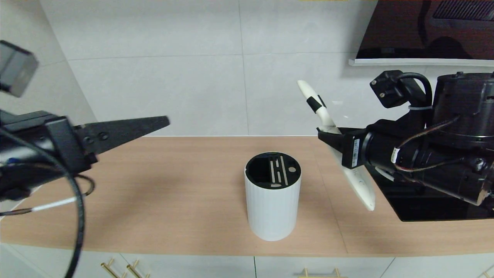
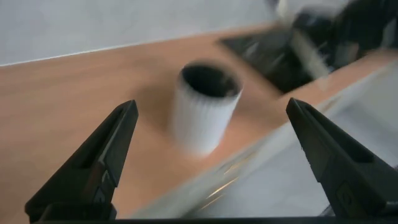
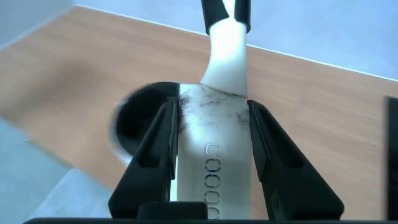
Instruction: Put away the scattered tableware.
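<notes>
A white ribbed utensil holder [image 1: 273, 200] with a black slotted top stands upright in the middle of the wooden counter [image 1: 173, 193]. To its right and above the counter, my right gripper [image 1: 329, 135] is shut on a white knife [image 1: 357, 183]; the black-banded handle points up toward the wall and the blade slants down. In the right wrist view the knife [image 3: 214, 143] sits clamped between the fingers [image 3: 158, 143], with the holder [image 3: 138, 124] below it. My left gripper [image 1: 162, 121] hangs open and holds nothing, high at the left. Its wrist view looks down between the spread fingers [image 2: 112, 149] at the holder [image 2: 202, 112].
A black cooktop [image 1: 424, 204] is set into the counter at the right, under my right arm. A dark range hood [image 1: 424, 27] hangs at the upper right. A tiled wall [image 1: 193, 77] closes the back. Cabinet drawers with brass handles [image 1: 119, 268] run below the counter's front edge.
</notes>
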Motion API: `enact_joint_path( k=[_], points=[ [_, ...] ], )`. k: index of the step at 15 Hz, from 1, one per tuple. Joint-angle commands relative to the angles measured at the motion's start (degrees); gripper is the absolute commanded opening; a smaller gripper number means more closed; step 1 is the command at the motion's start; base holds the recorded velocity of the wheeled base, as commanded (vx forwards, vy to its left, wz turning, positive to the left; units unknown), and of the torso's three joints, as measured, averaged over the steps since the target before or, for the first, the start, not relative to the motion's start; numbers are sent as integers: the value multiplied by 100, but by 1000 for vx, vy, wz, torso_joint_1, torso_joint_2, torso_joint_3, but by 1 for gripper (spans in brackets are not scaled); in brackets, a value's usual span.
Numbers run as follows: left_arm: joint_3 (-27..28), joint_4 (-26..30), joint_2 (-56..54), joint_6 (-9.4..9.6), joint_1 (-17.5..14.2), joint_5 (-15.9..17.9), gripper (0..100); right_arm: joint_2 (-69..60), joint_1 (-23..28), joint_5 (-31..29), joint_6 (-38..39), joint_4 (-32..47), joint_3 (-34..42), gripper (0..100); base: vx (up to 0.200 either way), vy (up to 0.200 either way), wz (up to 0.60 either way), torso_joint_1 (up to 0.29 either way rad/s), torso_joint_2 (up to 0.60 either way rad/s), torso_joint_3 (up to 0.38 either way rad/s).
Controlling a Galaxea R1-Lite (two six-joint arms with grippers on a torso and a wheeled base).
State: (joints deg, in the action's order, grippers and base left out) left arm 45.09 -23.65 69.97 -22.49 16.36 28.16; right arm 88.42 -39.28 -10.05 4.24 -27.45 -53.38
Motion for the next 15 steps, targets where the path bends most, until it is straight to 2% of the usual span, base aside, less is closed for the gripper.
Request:
enact_joint_path(
  k=[1,2,3,4,5,7,8,9,12,15],
  points=[
    [-18,-1028,1493,-1047,966,-346,100,18,-256,-33,6,-6,21,0,0,0,0,0,0,0],
    [-9,-1335,1660,-1302,1133,-540,100,35,-309,-50,6,-23,3,0,0,0,0,0,0,0],
    [17,-1968,1976,-1539,1361,-795,100,18,-388,-77,15,-23,-14,0,0,0,0,0,0,0],
    [-1,-2601,2301,-1565,1590,-1058,100,26,-458,-94,15,-23,-14,0,0,0,0,0,0,0],
    [8,-2988,2530,-1583,1739,-1304,100,53,-581,-120,24,-32,-14,0,0,0,0,0,0,0],
    [26,-3242,2688,-1671,1888,-1463,100,211,-730,-287,86,-41,-32,0,0,0,0,0,0,0],
    [26,-3286,2715,-1873,2038,-1454,100,352,-915,-534,226,-111,-49,0,0,0,0,0,0,0],
    [35,-3295,2741,-1926,2082,-1454,100,413,-976,-621,226,-199,-41,0,0,0,0,0,0,0],
    [87,-3313,2890,-1943,2143,-1471,100,457,-1223,-727,235,-366,38,0,0,0,0,0,0,0],
    [105,-3787,3154,-1996,2143,-1568,100,422,-1390,-727,244,-375,82,0,0,0,0,0,0,0]
  ],
)
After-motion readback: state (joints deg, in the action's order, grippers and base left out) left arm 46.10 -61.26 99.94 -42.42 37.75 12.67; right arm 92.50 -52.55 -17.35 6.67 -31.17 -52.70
